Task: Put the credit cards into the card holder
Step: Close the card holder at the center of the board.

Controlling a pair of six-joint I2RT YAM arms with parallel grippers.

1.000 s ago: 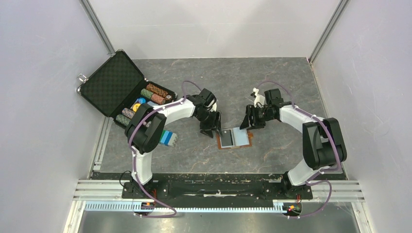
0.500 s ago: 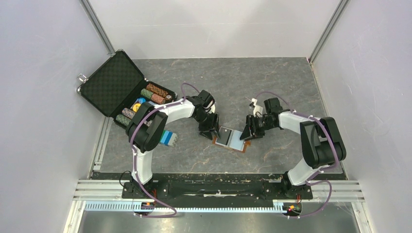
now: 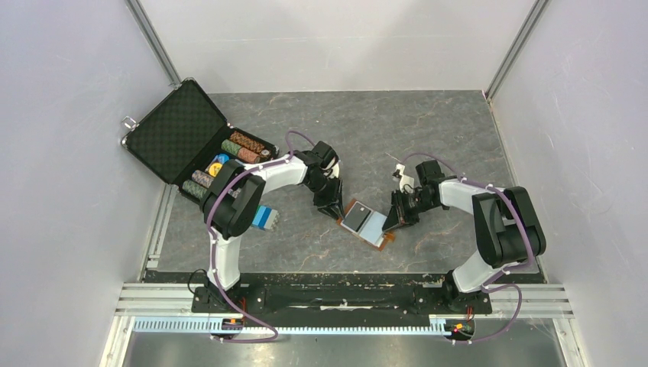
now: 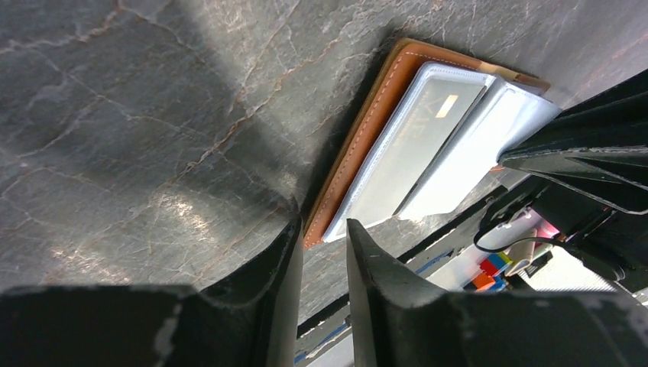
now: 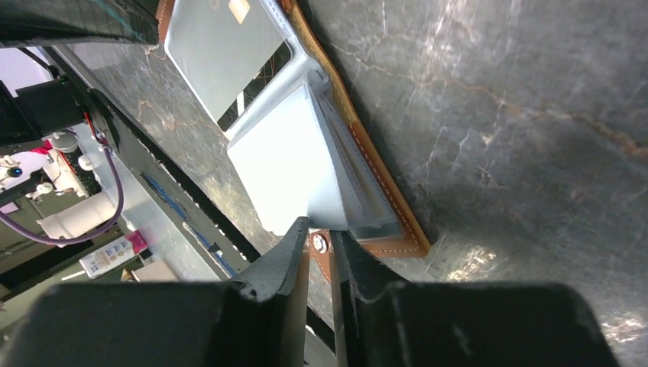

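The grey marbled counter [image 3: 428, 130] carries an open black foam-lined briefcase [image 3: 174, 131], well away behind the left pincer [image 3: 333, 212]. The flat tan-brown leather card holder [image 3: 365, 222] lies open between the 2 pincers. One second ago it sat square to the counter's near edge. Now it has swung to a diagonal and shifted a little toward the left pincer, and the right pincer [image 3: 393, 222] has come nearer the arm bases with it. I judge this a repositioning of the holder, not an insertion.

1 dark grey credit card [image 4: 416, 134] already sits under the clear sleeve on the half next to the left pincer. The pale blue half beside the right pincer shows no card. I see no loose cards.

In its wrist view the right pincer [image 5: 321, 237] is pressed nearly together, pinching the edge of the holder's clear sleeves, and the small snap tab's stud shows between the fingers.

The left pincer [image 4: 325, 229] is spread by only a narrow gap, with bare counter showing through it. Its tips sit at the holder's [image 4: 359, 145] brown stitched corner. I cannot tell whether they press on it.
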